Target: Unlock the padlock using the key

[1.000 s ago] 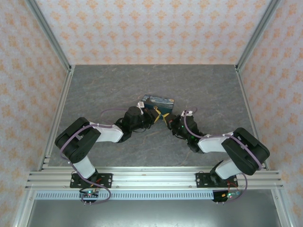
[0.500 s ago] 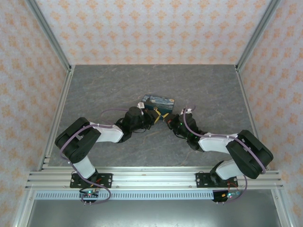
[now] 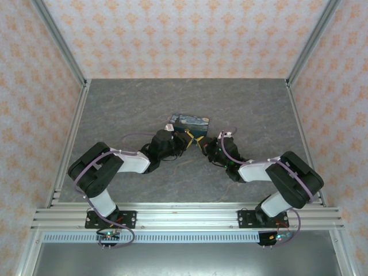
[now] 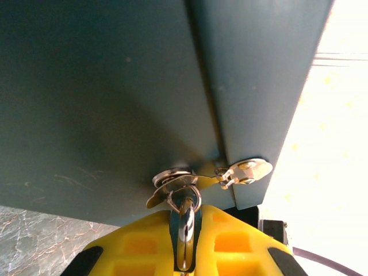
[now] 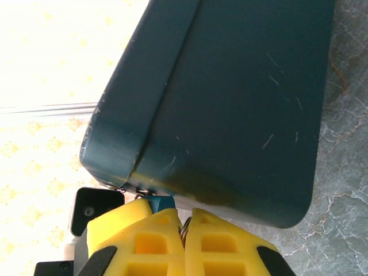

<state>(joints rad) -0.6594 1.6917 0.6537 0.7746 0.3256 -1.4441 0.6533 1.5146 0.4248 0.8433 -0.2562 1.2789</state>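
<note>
The teal-blue padlock [image 4: 184, 229] hangs by its metal shackle from the silver hasp [image 4: 172, 181] of a dark teal box [image 4: 103, 86]. My left gripper [image 4: 185, 214] is shut on it, yellow fingers on either side. In the right wrist view a corner of the padlock [image 5: 161, 203] shows under the box [image 5: 241, 98]. My right gripper [image 5: 185, 217] is shut on the key [image 5: 184, 231], a thin metal sliver between its pads. From above, the left gripper [image 3: 187, 140] and right gripper [image 3: 202, 144] meet tip to tip at the box's near edge.
The box's lid has a starry-night print [image 3: 192, 121] and sits mid-table on grey marbled tabletop [image 3: 126, 106]. A second silver latch piece [image 4: 248, 171] sits on the box corner. Patterned walls and aluminium frame rails [image 3: 69, 144] enclose the workspace.
My right gripper has moved left and a little farther from the bases, closing on the left gripper. The box has shifted slightly left. The left arm has barely moved.
</note>
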